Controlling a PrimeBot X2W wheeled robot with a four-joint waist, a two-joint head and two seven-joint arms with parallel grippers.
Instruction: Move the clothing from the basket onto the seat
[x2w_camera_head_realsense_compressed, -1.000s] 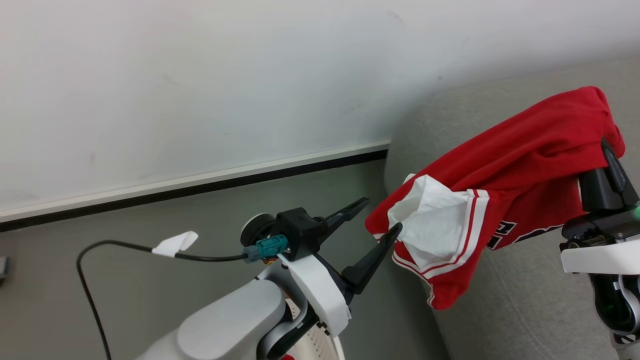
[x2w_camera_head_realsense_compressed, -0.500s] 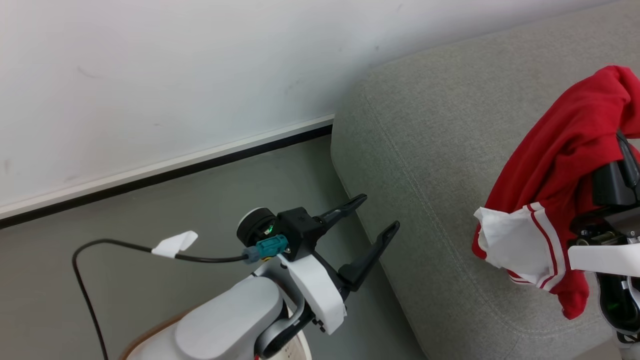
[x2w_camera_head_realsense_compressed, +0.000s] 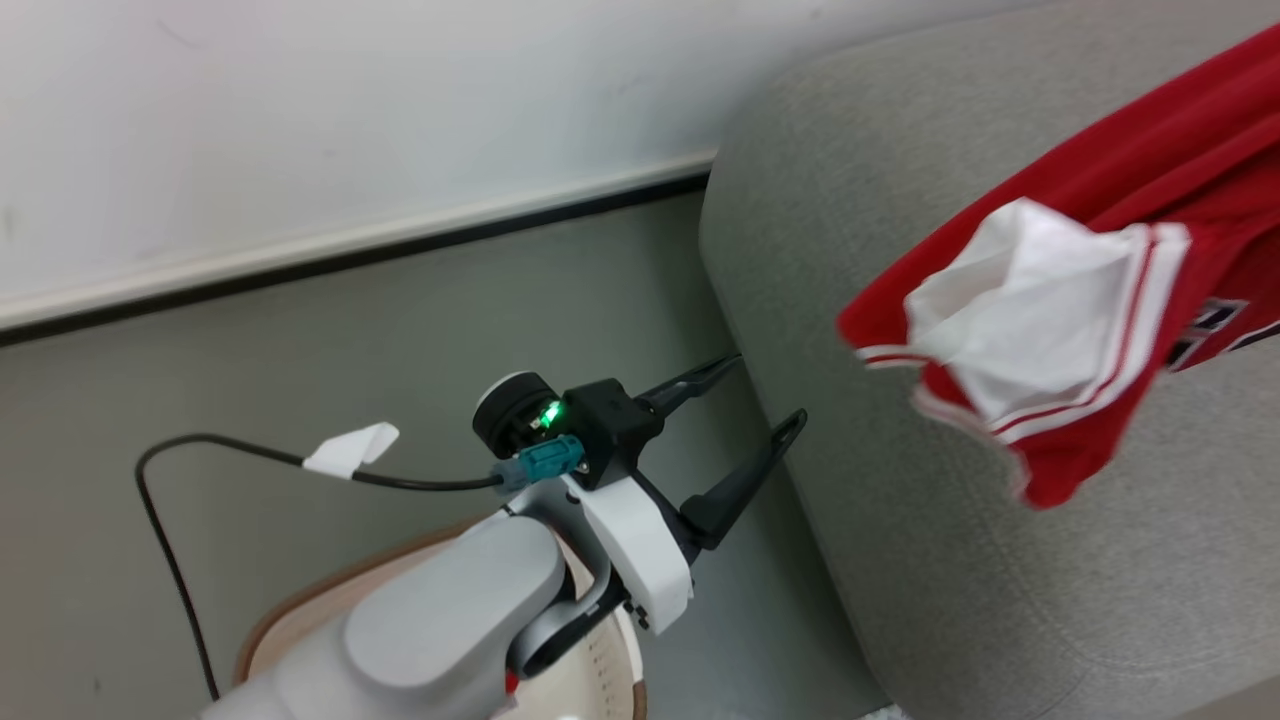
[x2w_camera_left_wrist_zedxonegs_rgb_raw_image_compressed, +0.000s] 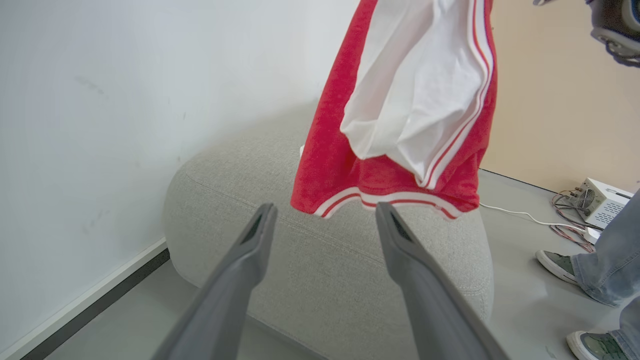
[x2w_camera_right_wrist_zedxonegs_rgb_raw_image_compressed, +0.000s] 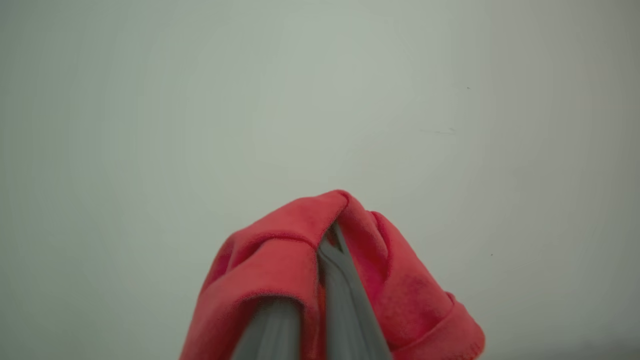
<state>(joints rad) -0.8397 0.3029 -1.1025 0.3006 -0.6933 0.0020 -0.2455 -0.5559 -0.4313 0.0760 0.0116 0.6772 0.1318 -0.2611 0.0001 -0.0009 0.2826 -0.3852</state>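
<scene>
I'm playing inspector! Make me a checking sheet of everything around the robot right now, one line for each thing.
Surface: seat, light grey fabric, rounded edges.
Job's things: clothing, red and white, hanging over the seat; basket, brown rim showing under the left arm.
Clutter: white box on the floor.
Grippers: left gripper open, holding nothing; right gripper shut on the clothing.
Cables: black cable with a white tag on the left arm; wires by the white box.
Surroundings: white wall, grey floor, a person's shoe nearby.

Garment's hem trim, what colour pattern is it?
White with a red stripe, on the red garment; clearest in the left wrist view.
</scene>
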